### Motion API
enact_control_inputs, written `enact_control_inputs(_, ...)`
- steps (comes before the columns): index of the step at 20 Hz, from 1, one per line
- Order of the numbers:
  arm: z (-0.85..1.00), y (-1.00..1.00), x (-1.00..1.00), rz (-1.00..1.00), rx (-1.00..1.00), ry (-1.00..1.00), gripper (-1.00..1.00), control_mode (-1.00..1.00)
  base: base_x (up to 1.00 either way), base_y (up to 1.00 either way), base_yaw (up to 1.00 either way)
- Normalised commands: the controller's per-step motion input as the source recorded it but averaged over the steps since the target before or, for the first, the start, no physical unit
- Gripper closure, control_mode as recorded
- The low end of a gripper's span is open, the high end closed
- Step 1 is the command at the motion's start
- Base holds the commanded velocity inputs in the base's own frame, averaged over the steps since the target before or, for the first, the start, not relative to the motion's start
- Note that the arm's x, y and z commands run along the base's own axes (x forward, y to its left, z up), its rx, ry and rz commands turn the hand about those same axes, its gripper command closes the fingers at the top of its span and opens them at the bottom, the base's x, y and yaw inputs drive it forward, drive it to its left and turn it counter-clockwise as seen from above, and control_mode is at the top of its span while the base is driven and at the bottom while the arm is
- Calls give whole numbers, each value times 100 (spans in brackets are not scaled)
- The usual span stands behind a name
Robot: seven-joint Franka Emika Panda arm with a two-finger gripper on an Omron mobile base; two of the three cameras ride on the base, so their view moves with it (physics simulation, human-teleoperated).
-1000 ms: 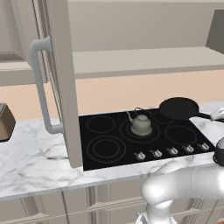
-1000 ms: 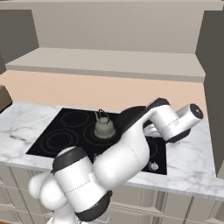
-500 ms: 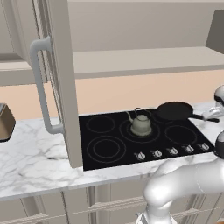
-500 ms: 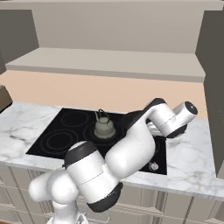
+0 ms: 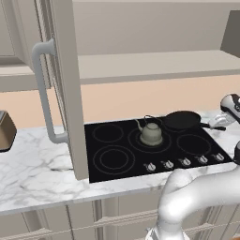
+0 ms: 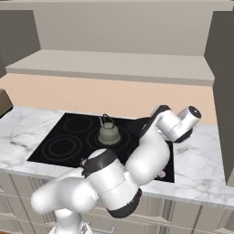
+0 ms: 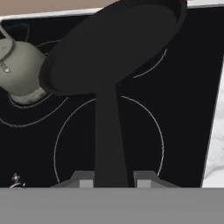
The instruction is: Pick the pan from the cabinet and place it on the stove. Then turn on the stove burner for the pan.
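Note:
The black pan [image 5: 182,120] hangs low over the back right ring of the stove [image 5: 117,161], tilted, its long handle [image 5: 212,125] pointing right. My gripper [image 5: 218,123] is shut on the end of that handle. In the hand view the pan [image 7: 113,43] spreads above the handle [image 7: 109,131], which runs down between my fingertips [image 7: 85,179]; the gripper [image 7: 112,179] is closed around it. Whether the pan touches the glass I cannot tell. The cabinet [image 5: 154,65] above stands open, showing its bare beige shelf.
A grey-green kettle [image 5: 151,133] sits mid-stove, just left of the pan, and its body [image 7: 19,74] is close to the pan's rim. Silver knobs [image 5: 186,161] line the stove's front. The open cabinet door [image 5: 65,89] juts over the marble counter [image 5: 37,173]. A toaster [image 5: 4,131] stands far left.
The pan has come a little down and to the left toward the back right ring. My hand has swung into the right edge of the left base view.

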Motion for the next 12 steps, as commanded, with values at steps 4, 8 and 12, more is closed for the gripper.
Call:
enact_control_inputs(4,-28,0,38,0,0,0,100,-100,0,0,0)
enact_control_inputs(8,-32,0,33,0,0,1,100,-100,0,0,0)
enact_control_inputs(12,-35,0,27,0,0,1,100,-100,0,0,0)
